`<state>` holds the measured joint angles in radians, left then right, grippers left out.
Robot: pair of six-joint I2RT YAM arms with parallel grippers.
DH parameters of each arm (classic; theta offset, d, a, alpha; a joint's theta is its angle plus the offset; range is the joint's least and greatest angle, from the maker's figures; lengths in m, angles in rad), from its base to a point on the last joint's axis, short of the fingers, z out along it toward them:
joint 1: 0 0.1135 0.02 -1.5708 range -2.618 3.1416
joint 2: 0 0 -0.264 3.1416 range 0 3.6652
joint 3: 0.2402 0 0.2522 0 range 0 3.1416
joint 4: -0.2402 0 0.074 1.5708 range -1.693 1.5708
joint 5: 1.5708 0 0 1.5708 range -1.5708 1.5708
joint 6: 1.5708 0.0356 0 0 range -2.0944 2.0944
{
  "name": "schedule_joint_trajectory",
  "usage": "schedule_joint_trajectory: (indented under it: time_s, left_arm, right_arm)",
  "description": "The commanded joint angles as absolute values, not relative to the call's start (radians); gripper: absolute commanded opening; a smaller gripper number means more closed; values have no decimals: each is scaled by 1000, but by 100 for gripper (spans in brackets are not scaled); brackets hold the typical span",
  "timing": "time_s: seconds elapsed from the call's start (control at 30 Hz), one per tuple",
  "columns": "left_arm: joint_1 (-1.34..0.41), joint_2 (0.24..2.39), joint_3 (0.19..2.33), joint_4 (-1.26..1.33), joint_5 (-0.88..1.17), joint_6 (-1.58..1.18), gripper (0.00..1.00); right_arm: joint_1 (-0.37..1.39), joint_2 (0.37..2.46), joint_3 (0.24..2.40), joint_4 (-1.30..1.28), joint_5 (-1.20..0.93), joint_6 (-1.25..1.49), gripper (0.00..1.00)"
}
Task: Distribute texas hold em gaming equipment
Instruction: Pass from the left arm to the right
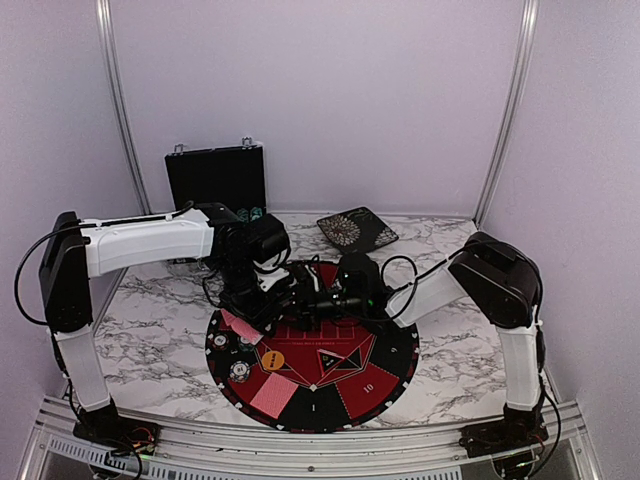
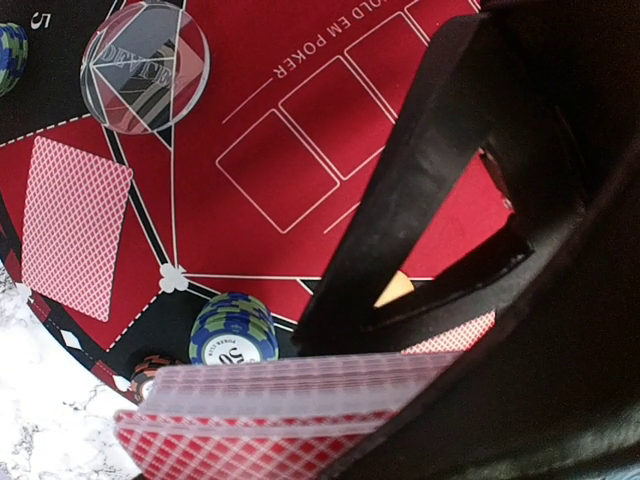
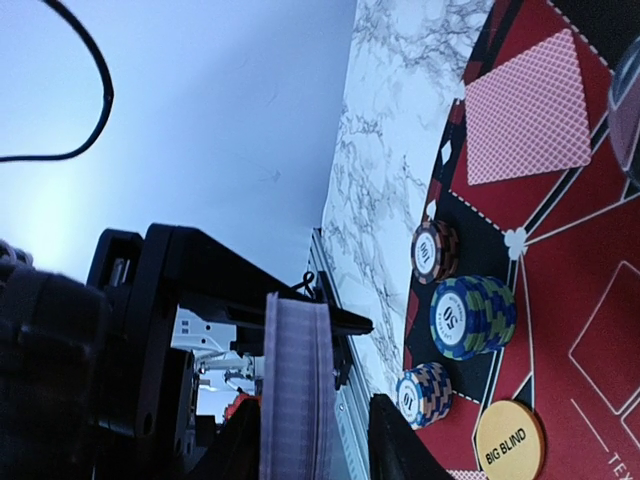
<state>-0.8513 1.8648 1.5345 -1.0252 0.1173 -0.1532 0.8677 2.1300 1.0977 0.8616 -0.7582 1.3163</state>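
Observation:
My left gripper [image 1: 266,293] is shut on a deck of red-backed cards [image 2: 280,405] above the mat's left half. My right gripper [image 1: 306,303] is open, with its jaws on either side of the deck's edge [image 3: 295,390] and a gap on one side. Single cards lie face down on the mat [image 1: 270,393] [image 2: 75,225] [image 3: 525,110]. Chip stacks stand at the mat's left edge: blue-green [image 3: 470,315], orange-black [image 3: 435,250] and blue-orange [image 3: 425,395]. An orange Big Blind button [image 3: 510,440] and a clear dealer disc [image 2: 145,68] lie on the mat.
The round red-and-black mat [image 1: 400,370] covers the front middle of the marble table. A black hinged case [image 1: 215,178] stands open at the back left. A dark patterned flat box [image 1: 356,230] lies at the back middle. Both arms meet over the mat.

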Motion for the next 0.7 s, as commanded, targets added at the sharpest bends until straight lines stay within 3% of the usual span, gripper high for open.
schedule_joint_trajectory:
  time_s: [0.0, 0.23, 0.67]
  left_arm:
    - [-856, 1854, 1563, -1027, 106, -156, 23]
    - [-856, 1841, 1550, -1019, 97, -159, 31]
    - [-856, 1818, 1524, -1001, 87, -164, 48]
  right_arm:
    - [878, 2138, 1124, 909, -768, 1338, 29]
    - [877, 2129, 1108, 963, -776, 1380, 12]
    - [867, 2087, 1086, 1008, -762, 1440, 5]
